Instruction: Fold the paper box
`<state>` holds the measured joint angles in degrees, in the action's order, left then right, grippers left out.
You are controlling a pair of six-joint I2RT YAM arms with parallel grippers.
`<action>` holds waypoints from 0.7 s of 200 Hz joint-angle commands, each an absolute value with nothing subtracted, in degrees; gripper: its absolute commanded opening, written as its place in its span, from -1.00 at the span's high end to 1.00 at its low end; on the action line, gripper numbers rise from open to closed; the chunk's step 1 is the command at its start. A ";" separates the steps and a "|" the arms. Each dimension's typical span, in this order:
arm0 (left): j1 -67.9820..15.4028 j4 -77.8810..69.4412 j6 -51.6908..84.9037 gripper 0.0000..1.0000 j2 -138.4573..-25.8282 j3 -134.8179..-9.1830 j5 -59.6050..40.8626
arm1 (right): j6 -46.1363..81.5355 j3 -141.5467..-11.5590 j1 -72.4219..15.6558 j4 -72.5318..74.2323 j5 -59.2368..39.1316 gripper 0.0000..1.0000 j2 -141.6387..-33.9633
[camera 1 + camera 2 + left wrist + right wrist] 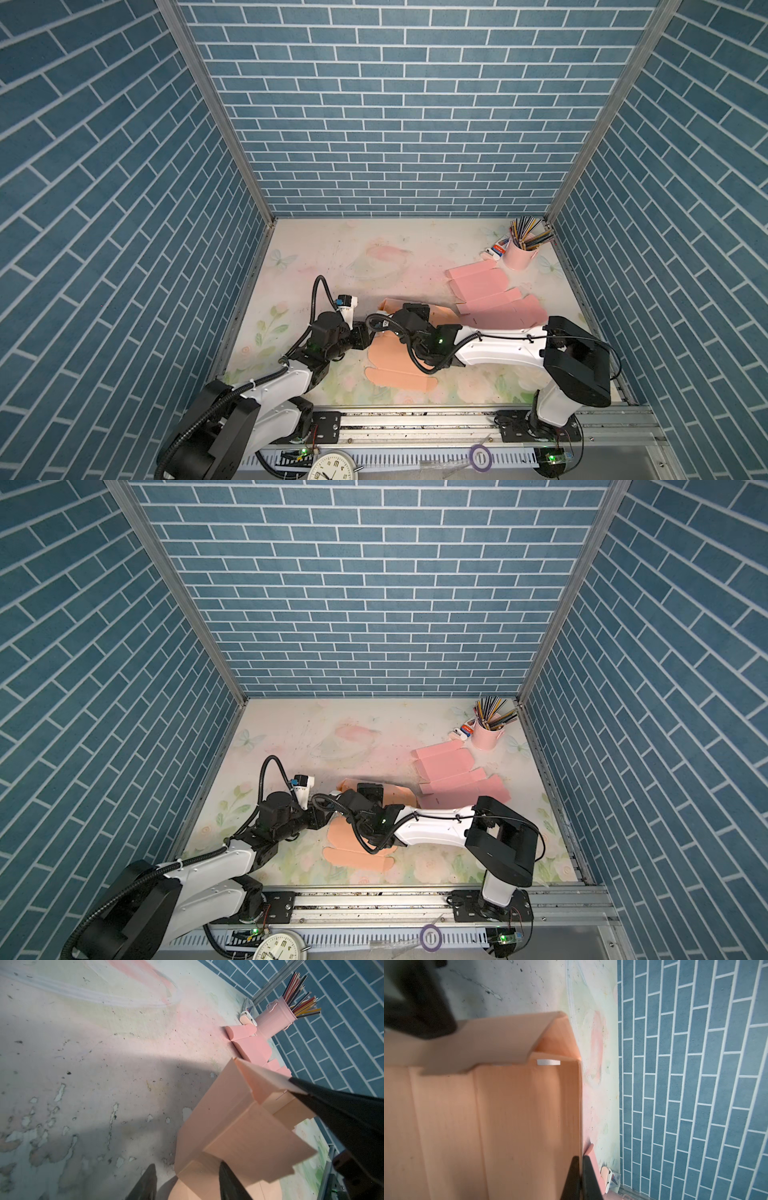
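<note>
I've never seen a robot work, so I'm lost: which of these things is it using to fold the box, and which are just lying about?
In the job: peach paper box; right end effector, shut on its wall; left end effector, open at its corner.

Just lying about: pink flat blanks; pink pencil cup; clock; purple tape ring.

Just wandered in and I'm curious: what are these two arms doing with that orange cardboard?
They are folding a peach paper box on the table. The right arm has its jaws shut on one raised wall of it. The left arm holds its jaws open at another edge, gripping nothing. The box is only half formed; flat pink blanks lie nearby.
</note>
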<state>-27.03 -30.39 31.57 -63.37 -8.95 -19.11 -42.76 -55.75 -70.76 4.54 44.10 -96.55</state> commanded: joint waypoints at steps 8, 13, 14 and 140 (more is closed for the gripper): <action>-28.34 -35.95 30.08 0.00 -63.49 -6.95 -16.23 | -46.23 -54.22 -71.93 8.29 46.37 1.00 -97.45; -28.32 -36.85 30.06 0.00 -63.66 -6.66 -16.34 | -46.45 -53.99 -72.17 8.66 46.56 1.00 -97.47; -28.35 -36.97 30.06 0.00 -63.74 -6.58 -16.34 | -46.52 -53.98 -72.21 8.77 46.57 1.00 -97.47; -30.03 -51.87 24.65 -0.19 -69.72 -3.94 -14.72 | -46.76 -51.24 -75.01 11.03 48.25 1.00 -98.22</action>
